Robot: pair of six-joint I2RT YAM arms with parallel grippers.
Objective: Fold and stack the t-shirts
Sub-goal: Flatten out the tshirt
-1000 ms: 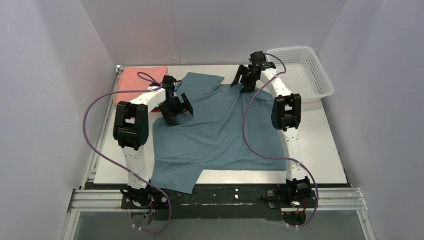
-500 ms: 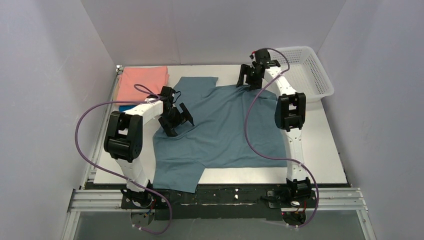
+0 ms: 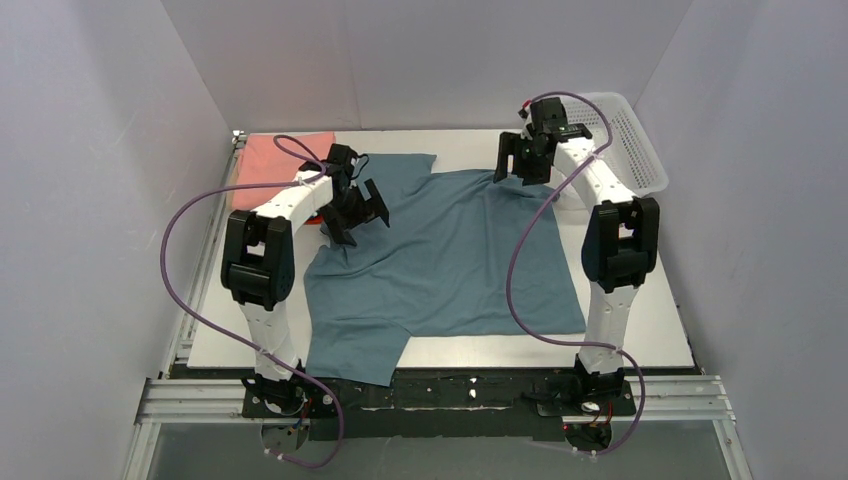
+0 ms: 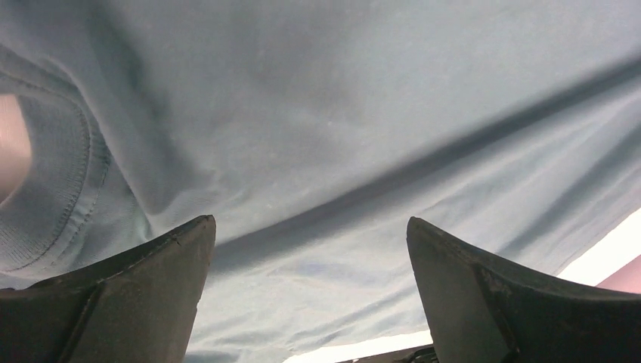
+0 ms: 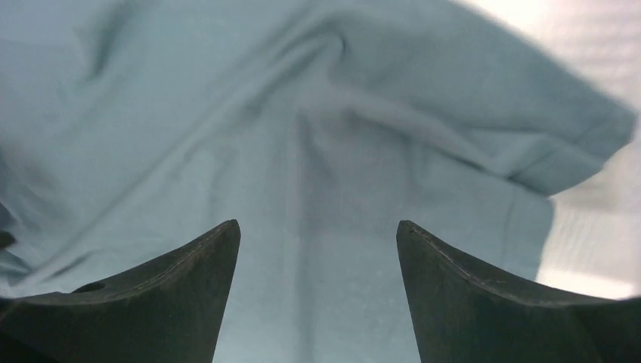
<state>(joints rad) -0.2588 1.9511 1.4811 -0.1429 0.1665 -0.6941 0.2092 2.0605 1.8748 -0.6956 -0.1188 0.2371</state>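
Observation:
The large dusty blue-grey t-shirt lies spread over the white table, one part hanging over the near edge. It fills the left wrist view and the right wrist view. A folded salmon-pink t-shirt lies at the far left. My left gripper is open above the shirt's far-left part, its jaws wide apart. My right gripper is open above the shirt's far-right corner, empty. An edge of the orange shirt shows under the salmon-pink one; the bright blue shirt is hidden.
A white plastic mesh basket stands at the far right corner of the table, behind my right arm. White table shows to the right of the shirt and along the near edge. Grey walls close in on three sides.
My left gripper has risen a little over the shirt. My right gripper has moved right along the far edge. The shirt's far-right part now lies flatter and wider.

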